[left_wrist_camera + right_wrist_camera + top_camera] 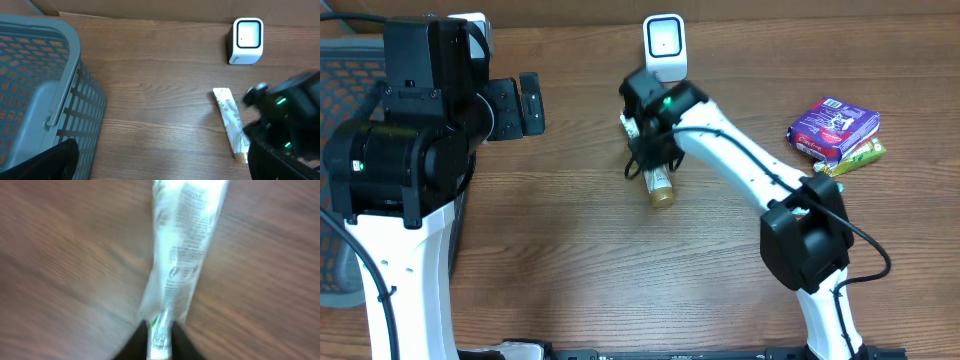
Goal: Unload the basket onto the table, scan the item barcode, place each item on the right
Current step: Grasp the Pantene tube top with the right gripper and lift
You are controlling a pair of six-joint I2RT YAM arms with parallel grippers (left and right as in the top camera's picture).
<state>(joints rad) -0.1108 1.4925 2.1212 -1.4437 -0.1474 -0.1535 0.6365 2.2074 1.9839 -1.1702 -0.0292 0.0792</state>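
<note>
The item is a long white printed packet [660, 186] with a tan end, lying on the wooden table just in front of the white scanner [664, 45]. My right gripper [646, 152] reaches over it. In the blurred right wrist view the two dark fingers [134, 347] are nearly shut above the near end of the packet [182, 265], so the right gripper [160, 342] is not holding it. The left wrist view shows the packet [231, 122] below the scanner [246, 40]. My left gripper [530, 103] stands open and empty at the far left, apart from the item.
A grey slatted basket [50, 90] stands at the left edge under the left arm. A purple packet [834, 126] and a yellow-green bar [857, 156] lie at the right. The right arm's black body [285, 125] covers the item's right side in the left wrist view.
</note>
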